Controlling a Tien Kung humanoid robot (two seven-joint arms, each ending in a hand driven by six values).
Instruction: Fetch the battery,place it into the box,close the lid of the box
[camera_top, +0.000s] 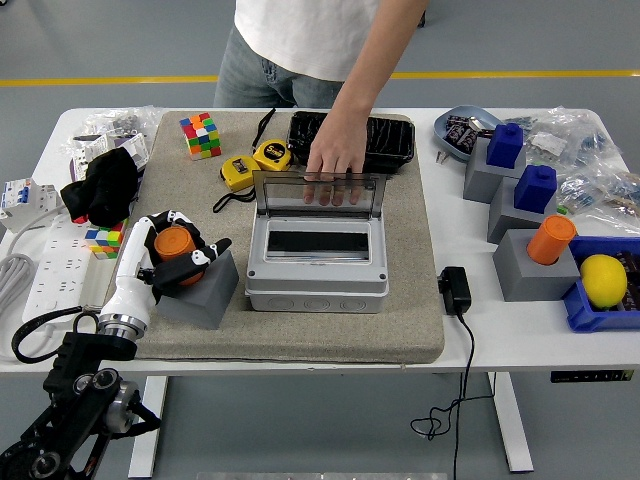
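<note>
My left hand (172, 258) grips the orange battery (178, 243), upright in its tilted grey holder (203, 293); open box (317, 262) lies at 3 o'clock.

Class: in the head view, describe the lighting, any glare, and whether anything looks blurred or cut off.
Head view: even, soft lighting with faint shadows; sharp throughout, including the left hand on the orange battery; the box lid is see-through, the person's hand showing behind it with little glare; the person is cropped at the top edge.
</note>
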